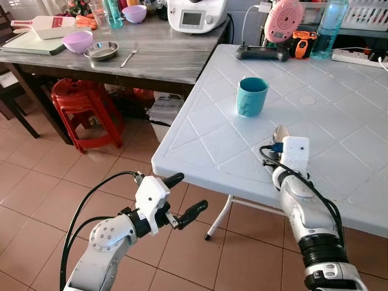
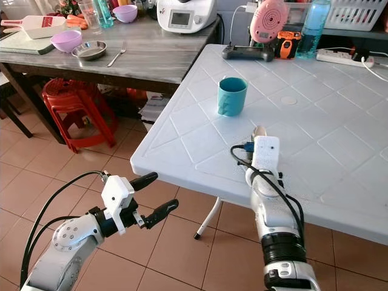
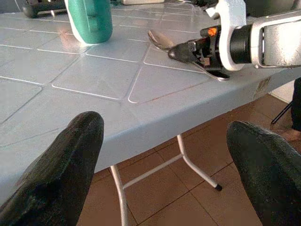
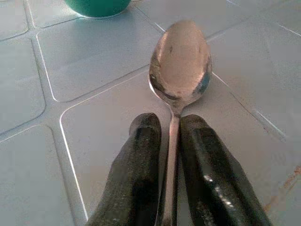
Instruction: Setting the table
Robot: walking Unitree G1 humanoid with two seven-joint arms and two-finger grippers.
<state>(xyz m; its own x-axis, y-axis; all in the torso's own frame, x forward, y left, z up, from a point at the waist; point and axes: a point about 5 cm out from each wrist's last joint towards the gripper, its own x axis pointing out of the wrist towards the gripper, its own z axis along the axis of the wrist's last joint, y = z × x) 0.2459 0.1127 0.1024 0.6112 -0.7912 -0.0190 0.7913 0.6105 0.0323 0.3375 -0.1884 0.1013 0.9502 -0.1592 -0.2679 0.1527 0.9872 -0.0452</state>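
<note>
Metal spoon [image 4: 181,66] in closed right pincer [image 4: 170,141]

Bright even daylight, soft shadows, head views sharp w/ slight edge bowing, wrist views softer (near jaws blurred)

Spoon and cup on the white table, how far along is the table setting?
Done: the teal cup stands on the white table. In hand: the right gripper pinches the spoon beside the cup. Left: the fork and bowls lie on the grey table; the left gripper is open.
</note>
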